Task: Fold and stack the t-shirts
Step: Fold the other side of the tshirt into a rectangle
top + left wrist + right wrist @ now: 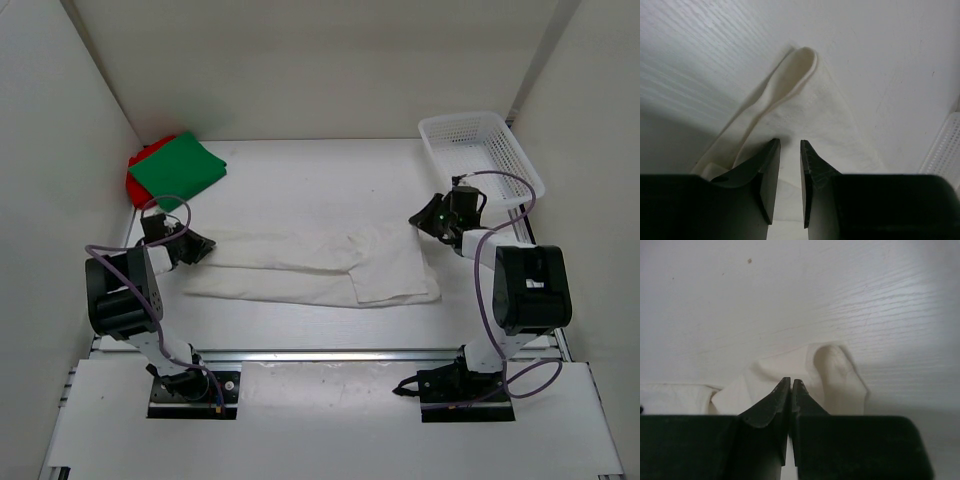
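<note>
The white shirt point(315, 268) is spread across the middle of the tabletop point(300, 180). The left tool point(790, 150) is held slightly apart over its left end; the right tool point(791, 385) is pressed together at its right end, whether cloth is pinched cannot be told. The green shirt point(180, 168) is stacked on the red shirt point(135, 180) at the far left corner.

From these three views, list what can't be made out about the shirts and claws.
- Red t-shirt: top view, mostly covered by the green t-shirt; its fold is hidden.
- Left claw: wrist view, cannot tell if its fingers touch the white t-shirt.
- Right claw: shut, but the fingers hide whether cloth is pinched.
- Basket: cut off by the left wrist view's edge.
</note>
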Robot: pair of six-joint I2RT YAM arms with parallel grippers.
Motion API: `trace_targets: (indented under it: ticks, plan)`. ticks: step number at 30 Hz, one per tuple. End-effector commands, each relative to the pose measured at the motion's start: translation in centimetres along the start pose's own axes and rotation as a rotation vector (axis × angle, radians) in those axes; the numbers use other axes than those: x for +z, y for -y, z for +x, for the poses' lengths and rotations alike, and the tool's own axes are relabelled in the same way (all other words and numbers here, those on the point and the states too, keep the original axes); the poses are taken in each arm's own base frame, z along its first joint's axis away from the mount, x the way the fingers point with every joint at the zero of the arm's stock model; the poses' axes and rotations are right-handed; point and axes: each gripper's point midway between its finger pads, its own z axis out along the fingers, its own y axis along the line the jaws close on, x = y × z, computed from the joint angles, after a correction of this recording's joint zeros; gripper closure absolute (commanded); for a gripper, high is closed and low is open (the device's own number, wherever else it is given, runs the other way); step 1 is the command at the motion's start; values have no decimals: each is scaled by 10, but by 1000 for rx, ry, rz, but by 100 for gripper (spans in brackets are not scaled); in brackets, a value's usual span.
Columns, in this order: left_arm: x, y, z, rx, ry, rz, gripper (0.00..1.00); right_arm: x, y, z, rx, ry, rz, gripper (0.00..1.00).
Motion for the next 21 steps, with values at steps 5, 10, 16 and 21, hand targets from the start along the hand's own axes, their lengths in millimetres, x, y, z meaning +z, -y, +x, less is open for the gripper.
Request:
trace_targets:
  ticks: [5,10,16,21]
  plan:
    - [-16,-17,-21,-80,94,-21,65,-2,22,-42,-46,140,127,92]
    - [-33,-3,-40,-87,174,29,64,-5,28,-47,-10,140,153,73]
    - [-60,55,-42,8,234,180,58,-26,1,-44,-77,179,157,62]
    - [-70,78,-16,129,253,190,57,-45,-35,3,-129,156,77,88]
